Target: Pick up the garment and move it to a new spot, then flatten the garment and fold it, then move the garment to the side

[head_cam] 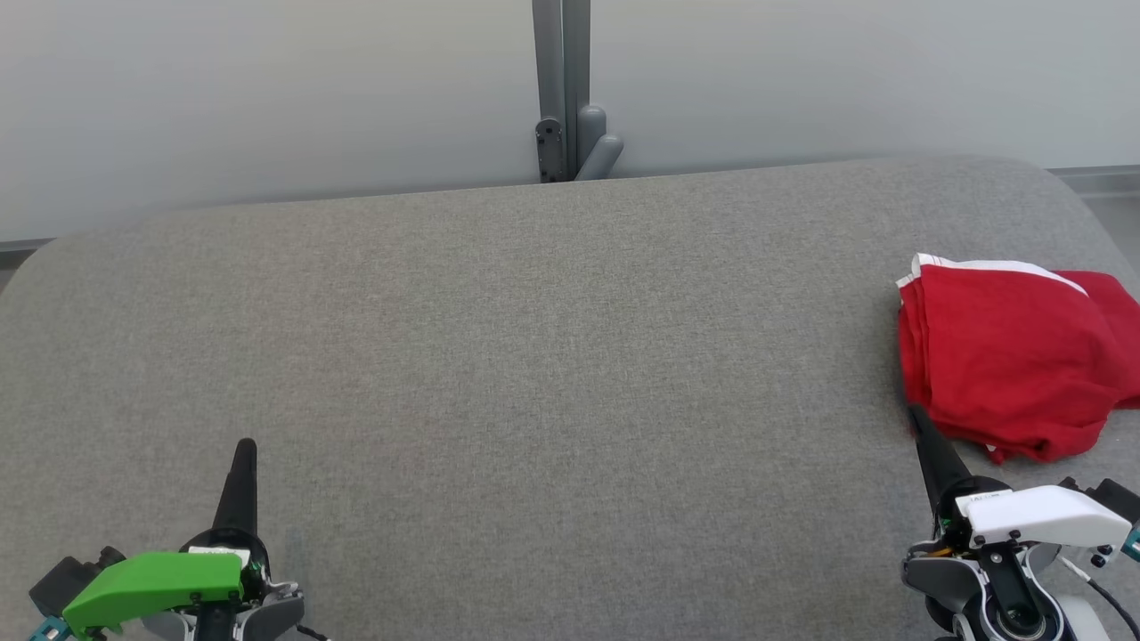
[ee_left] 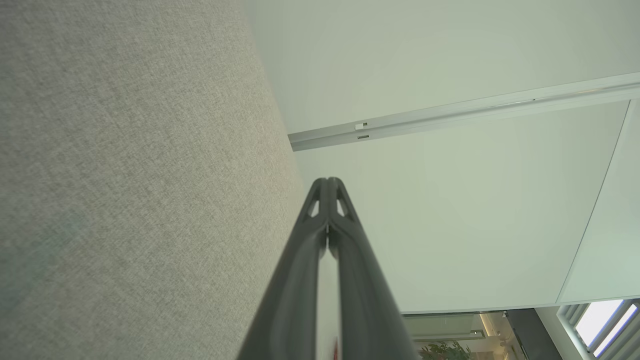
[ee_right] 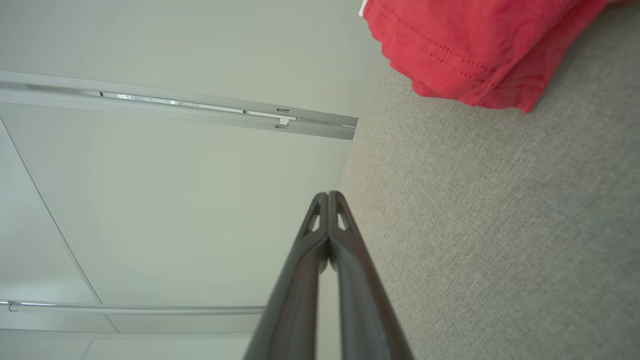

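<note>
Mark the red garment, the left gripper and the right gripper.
red garment (head_cam: 1006,356), head view, middle of its folded top layer.
left gripper (head_cam: 246,448), head view, tip of its shut fingers.
right gripper (head_cam: 916,415), head view, tip of its shut fingers.

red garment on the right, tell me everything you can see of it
The red garment is soft cloth, folded into a rough bundle with layered edges on its left, a stitched hem and white trim along the far edge. It lies at the right end of the grey fabric surface; the shut right tool is near but apart.
</note>
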